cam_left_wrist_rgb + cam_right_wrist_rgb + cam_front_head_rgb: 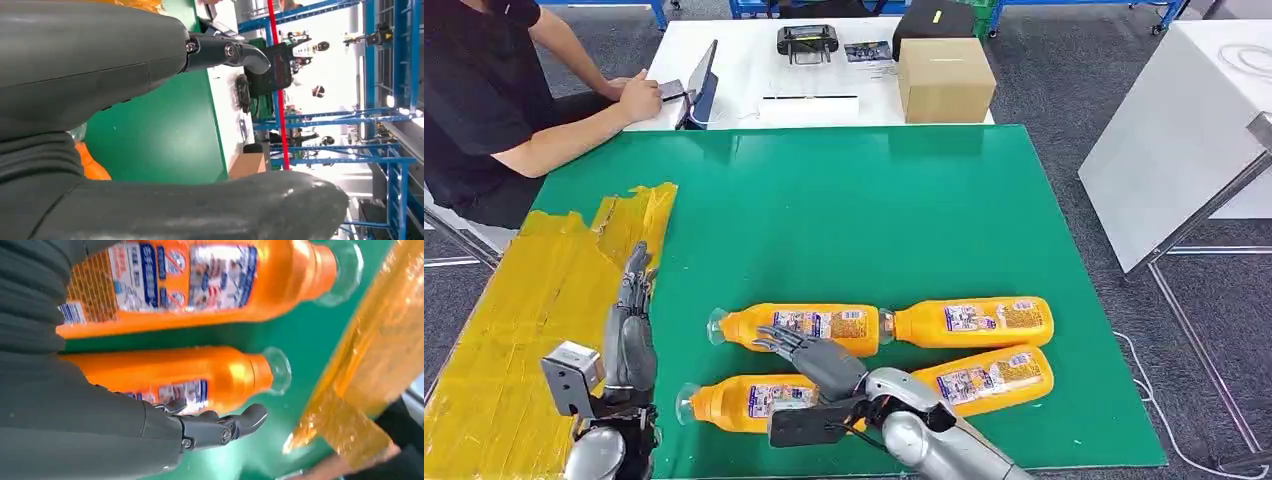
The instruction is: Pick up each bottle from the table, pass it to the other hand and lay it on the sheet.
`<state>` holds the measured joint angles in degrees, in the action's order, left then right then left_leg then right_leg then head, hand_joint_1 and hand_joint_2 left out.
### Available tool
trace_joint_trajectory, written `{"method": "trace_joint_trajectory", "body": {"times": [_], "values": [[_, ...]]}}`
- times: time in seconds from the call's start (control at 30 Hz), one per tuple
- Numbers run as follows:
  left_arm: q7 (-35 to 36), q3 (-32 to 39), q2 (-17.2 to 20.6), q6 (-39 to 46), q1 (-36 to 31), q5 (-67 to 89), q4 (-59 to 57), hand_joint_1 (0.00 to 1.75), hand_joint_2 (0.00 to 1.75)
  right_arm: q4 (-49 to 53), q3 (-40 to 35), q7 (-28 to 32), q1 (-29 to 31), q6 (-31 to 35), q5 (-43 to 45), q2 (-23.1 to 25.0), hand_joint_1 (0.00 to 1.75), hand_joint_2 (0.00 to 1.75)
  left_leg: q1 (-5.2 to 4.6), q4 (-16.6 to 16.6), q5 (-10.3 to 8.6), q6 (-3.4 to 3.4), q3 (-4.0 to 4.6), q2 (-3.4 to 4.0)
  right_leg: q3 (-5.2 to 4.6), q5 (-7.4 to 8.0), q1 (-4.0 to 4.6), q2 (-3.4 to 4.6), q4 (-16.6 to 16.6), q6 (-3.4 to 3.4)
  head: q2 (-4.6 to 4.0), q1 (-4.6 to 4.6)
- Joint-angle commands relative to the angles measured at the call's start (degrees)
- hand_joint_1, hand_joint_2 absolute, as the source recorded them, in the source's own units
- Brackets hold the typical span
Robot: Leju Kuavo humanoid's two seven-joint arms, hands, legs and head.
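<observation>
Four orange bottles with clear caps lie on the green table (874,210) near its front edge: back left (824,322), back right (974,322), front left (734,402), front right (999,378). My right hand (816,360) hovers with its fingers stretched out over the two left bottles and holds nothing. In the right wrist view its fingertips (235,425) lie beside one bottle (190,372), with another bottle (200,280) further off. The yellow sheet (534,320) covers the table's left side. My left hand (629,335) stands open at the sheet's right edge, empty.
A person (494,100) sits at the white table (744,60) behind, an arm resting by a tablet. A cardboard box (944,78) stands at that table's near edge. Another white table (1174,130) stands at the right. The green table's far half is bare.
</observation>
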<state>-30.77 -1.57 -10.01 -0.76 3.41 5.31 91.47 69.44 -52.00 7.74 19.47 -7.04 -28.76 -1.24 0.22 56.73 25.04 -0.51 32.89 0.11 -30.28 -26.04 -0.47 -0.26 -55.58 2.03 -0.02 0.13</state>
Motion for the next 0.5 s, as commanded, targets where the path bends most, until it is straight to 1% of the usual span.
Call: {"method": "trace_joint_trajectory", "body": {"times": [0.03,0.5], "values": [[-0.5,3.1,-0.3,-0.8,-1.7,-0.8,-4.0,0.00,0.00,-5.6,-9.0,-1.5,5.7,-2.3,2.0,-3.2,0.00,1.75,0.01,0.0,0.01,0.00,-0.10,0.03,0.09,0.01,0.01,0.04,0.1,-0.01,0.00,0.00],[-0.5,3.1,-0.3,-0.8,-1.7,-0.8,-4.0,0.00,0.00,-5.6,-9.0,-1.5,5.7,-2.3,2.0,-3.2,0.00,1.75,0.12,0.0,0.06,0.02,-0.23,-0.01,0.29,0.01,0.12,0.02,0.1,-0.07,0.00,0.00]]}}
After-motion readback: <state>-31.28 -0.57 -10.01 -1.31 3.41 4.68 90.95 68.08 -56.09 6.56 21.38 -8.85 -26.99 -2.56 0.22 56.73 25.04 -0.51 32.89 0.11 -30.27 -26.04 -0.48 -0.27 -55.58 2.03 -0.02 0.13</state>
